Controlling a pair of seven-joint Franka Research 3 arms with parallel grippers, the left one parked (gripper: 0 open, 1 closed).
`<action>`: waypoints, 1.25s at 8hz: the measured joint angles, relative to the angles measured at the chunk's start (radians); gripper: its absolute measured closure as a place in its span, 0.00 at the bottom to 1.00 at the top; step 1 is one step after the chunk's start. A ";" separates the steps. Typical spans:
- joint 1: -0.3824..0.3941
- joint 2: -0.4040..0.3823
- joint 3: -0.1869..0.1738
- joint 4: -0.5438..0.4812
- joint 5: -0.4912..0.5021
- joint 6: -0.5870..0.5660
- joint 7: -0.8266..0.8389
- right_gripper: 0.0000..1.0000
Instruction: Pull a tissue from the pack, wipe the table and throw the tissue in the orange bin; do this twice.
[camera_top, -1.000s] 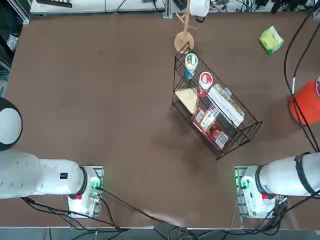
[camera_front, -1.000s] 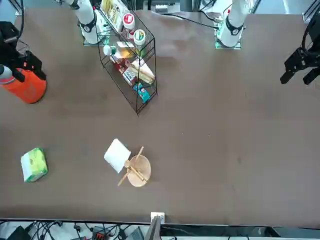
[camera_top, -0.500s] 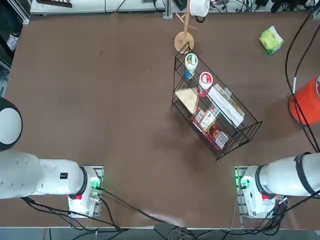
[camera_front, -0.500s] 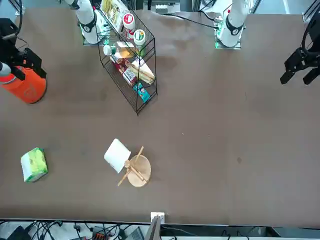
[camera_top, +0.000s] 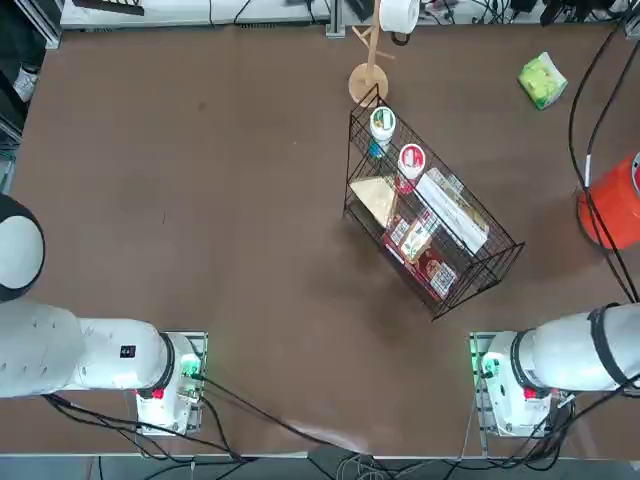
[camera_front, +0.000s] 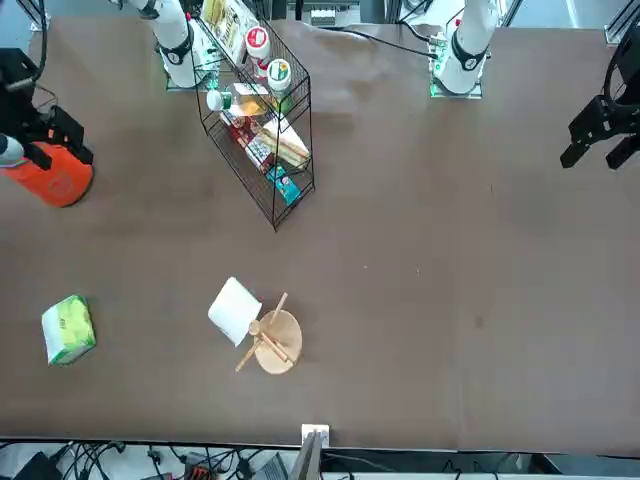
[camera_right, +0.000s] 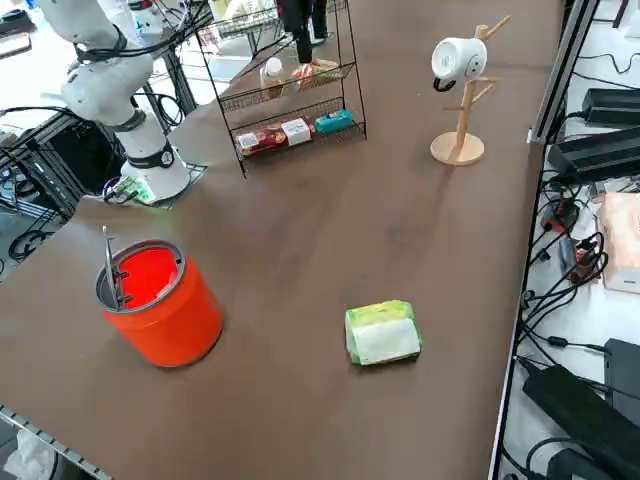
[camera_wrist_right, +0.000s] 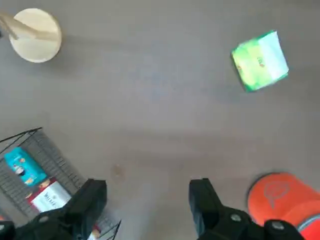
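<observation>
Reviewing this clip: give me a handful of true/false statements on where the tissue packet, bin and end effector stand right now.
1. The small soft yellow-green tissue packet lies flat on the brown table. True.
2. The right end effector is shut on a tissue. False: it is open and empty, up in the air near the bin.
3. The bright orange round plastic bin stands upright. True.
4. The packet sits inside the black wire basket. False: it lies apart, on bare table.
</observation>
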 joint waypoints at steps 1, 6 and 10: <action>-0.034 0.042 -0.007 0.001 0.000 0.050 -0.062 0.00; -0.158 0.345 -0.013 0.184 0.003 0.218 -0.359 0.00; -0.269 0.572 -0.012 0.293 0.051 0.419 -0.700 0.00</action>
